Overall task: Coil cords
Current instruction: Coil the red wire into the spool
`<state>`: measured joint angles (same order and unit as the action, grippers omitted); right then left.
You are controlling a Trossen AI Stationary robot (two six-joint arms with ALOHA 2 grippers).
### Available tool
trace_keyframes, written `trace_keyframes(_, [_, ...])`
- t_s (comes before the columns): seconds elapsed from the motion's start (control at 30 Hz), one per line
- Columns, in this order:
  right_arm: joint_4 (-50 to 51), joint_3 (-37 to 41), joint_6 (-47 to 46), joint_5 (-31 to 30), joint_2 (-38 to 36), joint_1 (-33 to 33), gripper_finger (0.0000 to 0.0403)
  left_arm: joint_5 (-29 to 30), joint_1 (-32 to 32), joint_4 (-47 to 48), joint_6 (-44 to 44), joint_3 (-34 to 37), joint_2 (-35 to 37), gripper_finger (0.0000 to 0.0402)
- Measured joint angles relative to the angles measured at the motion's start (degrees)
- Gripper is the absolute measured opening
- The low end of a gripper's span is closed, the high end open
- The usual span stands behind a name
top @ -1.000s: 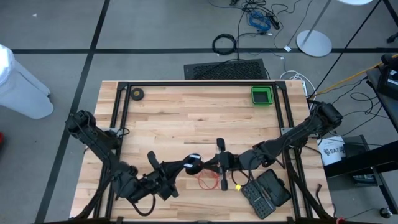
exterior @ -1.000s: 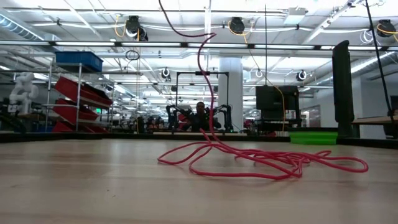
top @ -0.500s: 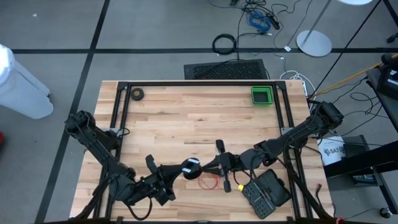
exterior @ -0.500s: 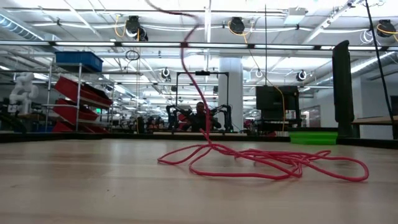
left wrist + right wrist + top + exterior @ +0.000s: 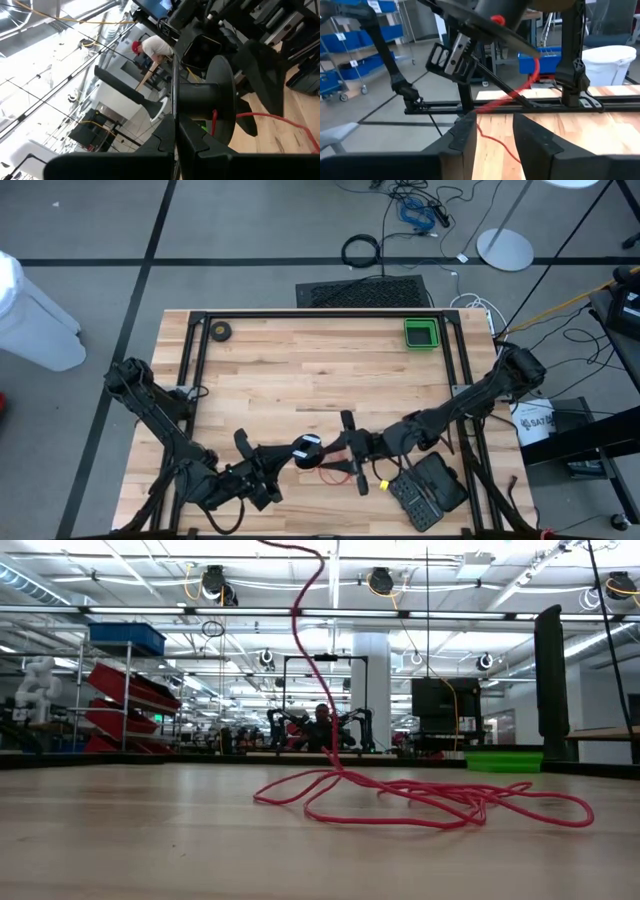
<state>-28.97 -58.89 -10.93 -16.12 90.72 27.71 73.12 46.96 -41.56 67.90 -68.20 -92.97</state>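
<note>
The thin red cord (image 5: 430, 802) lies in a loose heap on the wood table, and one strand (image 5: 298, 610) rises out of the top of the low view. In the high view the heap (image 5: 335, 472) sits near the front middle. The black reel (image 5: 306, 449) hangs above it, held by my left gripper (image 5: 290, 456), which is shut. The cord runs from the reel (image 5: 220, 100) down to the table. My right gripper (image 5: 340, 452) stands open just right of the reel. The cord (image 5: 530, 75) passes beyond its fingertips (image 5: 495, 135). My left gripper pinches the reel's thin near flange (image 5: 175, 102) between its two fingers, which meet it edge-on. The fingers come roughly level from the table's left. The reel is lifted clear of the table with its axis roughly upright, and the cord hangs slack from its hub.
A green bin (image 5: 420, 333) stands at the far right of the table and a small black ring roll (image 5: 220, 331) at the far left. A black keypad-like device (image 5: 428, 490) lies near the front right. Black frame rails (image 5: 200, 350) run along both sides.
My left gripper has held the reel almost still. My right gripper has shifted slightly toward the near edge. The strand rising from the heap has swung sideways and now bends differently; the heap itself has stayed on the table.
</note>
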Motion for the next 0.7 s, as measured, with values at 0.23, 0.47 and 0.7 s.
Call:
trace_keyframes(0.23, [-2.7,0.0,0.6,1.5,1.1,-0.5,0.0120,0.0,0.0,0.0,0.0,0.0,0.0,0.0001])
trace_keyframes(0.47, [-3.5,0.0,0.9,4.5,1.1,-0.7,0.0116,0.0,-0.1,0.0,0.0,0.0,0.0,0.0001])
trace_keyframes(0.7, [-4.1,0.0,1.4,4.2,1.1,-0.9,0.0049,0.0,-0.1,0.0,0.0,0.0,0.0,0.0002])
